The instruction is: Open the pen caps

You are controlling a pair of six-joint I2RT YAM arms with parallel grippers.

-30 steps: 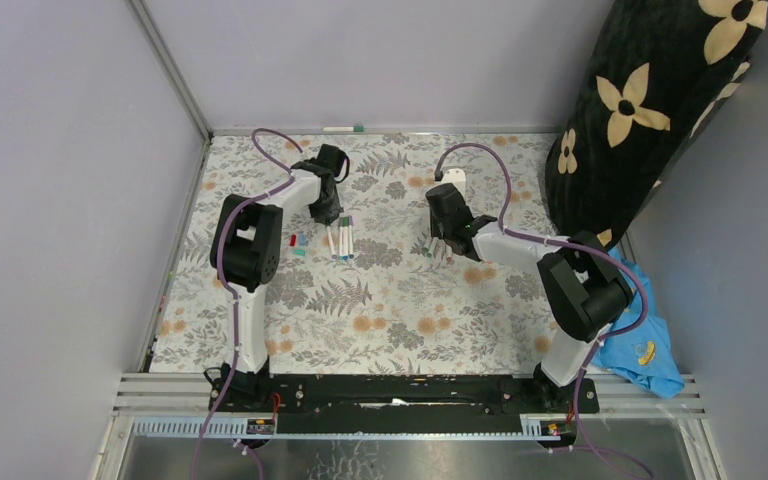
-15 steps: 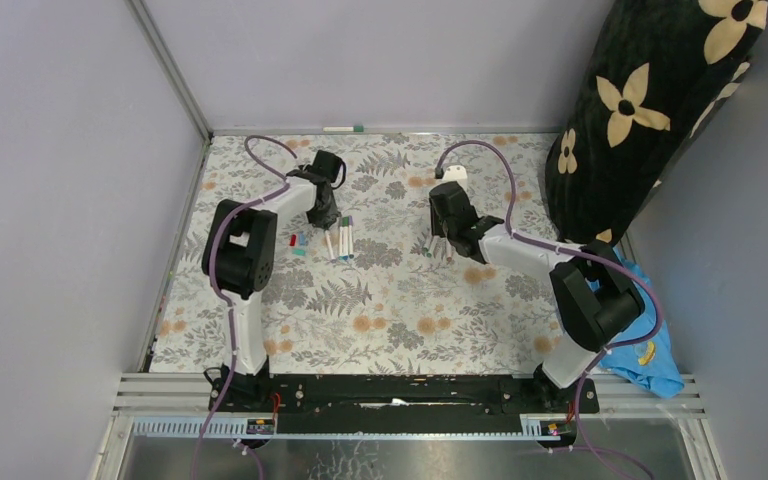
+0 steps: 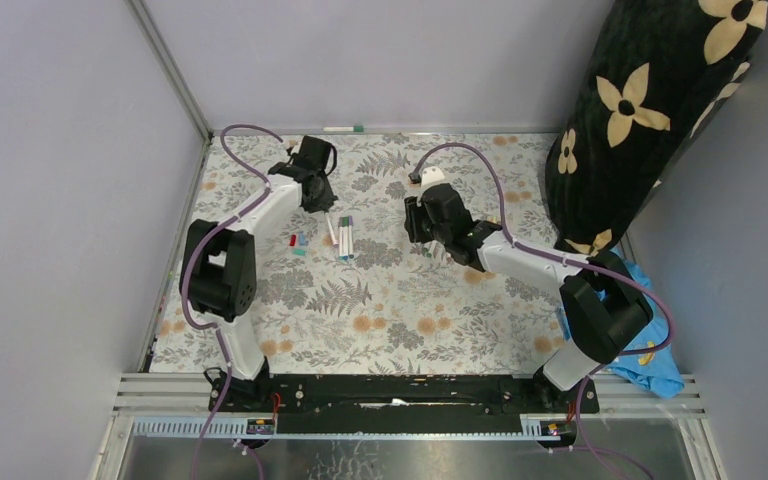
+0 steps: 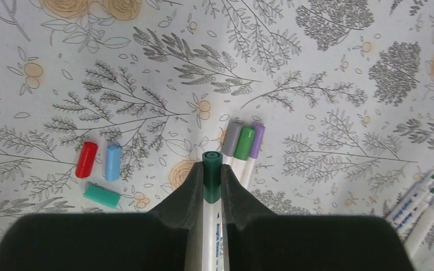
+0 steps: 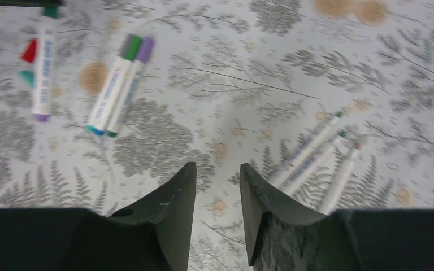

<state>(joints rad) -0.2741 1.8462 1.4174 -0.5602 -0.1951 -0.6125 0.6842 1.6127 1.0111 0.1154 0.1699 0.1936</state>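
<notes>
- Between the fingers of our left gripper (image 4: 212, 174) we see a white pen (image 4: 212, 237) pinched tight — its dark green cap (image 4: 211, 161) on, poking past the tips.
- To its left a red cap (image 4: 86, 160), a blue cap (image 4: 112, 162) and a teal cap (image 4: 102, 196) lie loose; three capped pens (image 4: 244, 148) lie together just beyond.
- Our right gripper (image 5: 217, 169) stands spread, holding nothing, above the flowered cloth (image 5: 215, 73); lilac walls (image 3: 380, 60) close the room.

A robot test cell in a lab: plain lilac walls (image 3: 60, 150) on aluminium framing (image 3: 170, 68) box in the floral-covered desk (image 3: 410, 320) beneath the fingers (image 5: 172, 206). Behind them, the robot arms (image 3: 530, 258) bolt to a black rail (image 3: 400, 392) and carry purple cables (image 3: 460, 146).
</notes>
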